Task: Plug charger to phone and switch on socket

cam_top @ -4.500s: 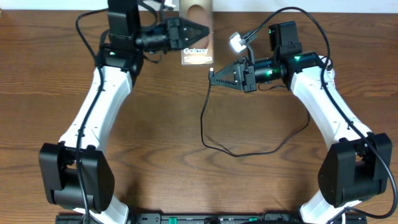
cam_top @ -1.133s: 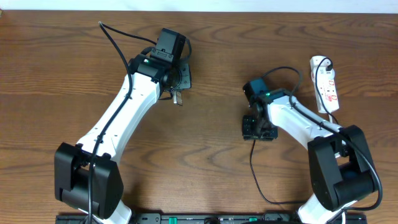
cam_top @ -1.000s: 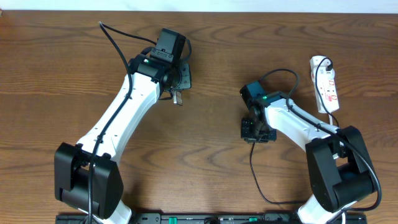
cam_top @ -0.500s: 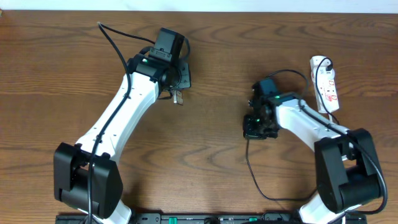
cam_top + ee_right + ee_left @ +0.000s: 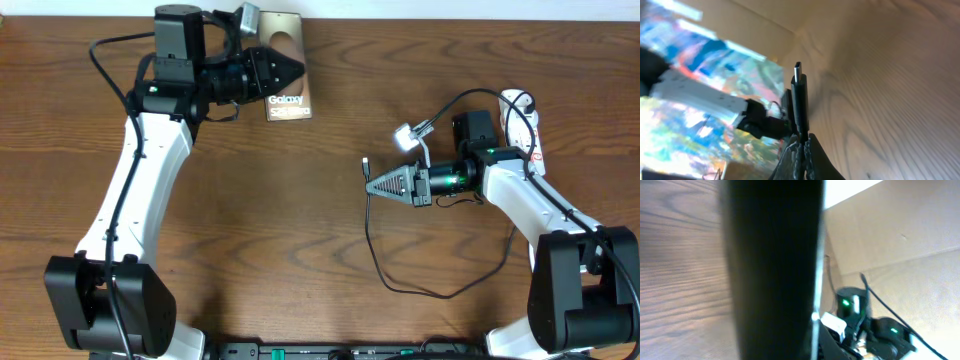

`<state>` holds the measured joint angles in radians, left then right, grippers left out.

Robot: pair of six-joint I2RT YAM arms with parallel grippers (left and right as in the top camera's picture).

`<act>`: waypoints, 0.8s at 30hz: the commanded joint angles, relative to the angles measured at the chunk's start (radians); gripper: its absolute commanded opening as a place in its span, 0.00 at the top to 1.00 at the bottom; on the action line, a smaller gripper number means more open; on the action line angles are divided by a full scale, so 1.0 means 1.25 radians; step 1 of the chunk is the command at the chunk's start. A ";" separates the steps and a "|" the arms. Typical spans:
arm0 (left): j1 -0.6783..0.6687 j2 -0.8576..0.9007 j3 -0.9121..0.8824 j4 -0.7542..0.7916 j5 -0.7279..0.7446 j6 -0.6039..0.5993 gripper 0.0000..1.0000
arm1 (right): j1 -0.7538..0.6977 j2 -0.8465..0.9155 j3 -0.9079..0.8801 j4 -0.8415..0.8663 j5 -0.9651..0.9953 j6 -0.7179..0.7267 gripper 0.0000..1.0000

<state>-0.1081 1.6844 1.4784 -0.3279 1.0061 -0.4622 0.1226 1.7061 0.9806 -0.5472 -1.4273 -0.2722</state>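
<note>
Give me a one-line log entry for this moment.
left gripper: grips phone | right gripper: grips charger by tip | charger and phone apart, unplugged | socket: no gripper on it

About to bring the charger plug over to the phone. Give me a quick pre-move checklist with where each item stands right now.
1. Charger gripped: ok. Its plug tip sticks out past the right gripper.
2. Phone held: ok. The left gripper is closed on its edge.
3. Plug lined up with the phone: not ok. They are far apart, with bare table between them.
4. Phone's port visible: cannot tell. The left wrist view is blocked by a dark shape.
5. Cable slack: ok. It lies in a loose loop on the table.
6. Socket switch state: cannot tell. The right arm partly hides it.
</note>
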 commanded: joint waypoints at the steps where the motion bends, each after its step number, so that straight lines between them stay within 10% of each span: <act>1: -0.030 -0.023 0.013 0.040 0.076 -0.070 0.92 | 0.000 -0.010 0.001 0.042 -0.107 0.013 0.99; 24: -0.146 -0.023 0.013 0.311 0.036 -0.309 0.93 | 0.063 -0.152 0.001 0.470 -0.106 0.346 0.99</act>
<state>-0.2638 1.6844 1.4784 0.0319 1.0412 -0.7540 0.1951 1.5204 0.9794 0.0113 -1.5410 0.0551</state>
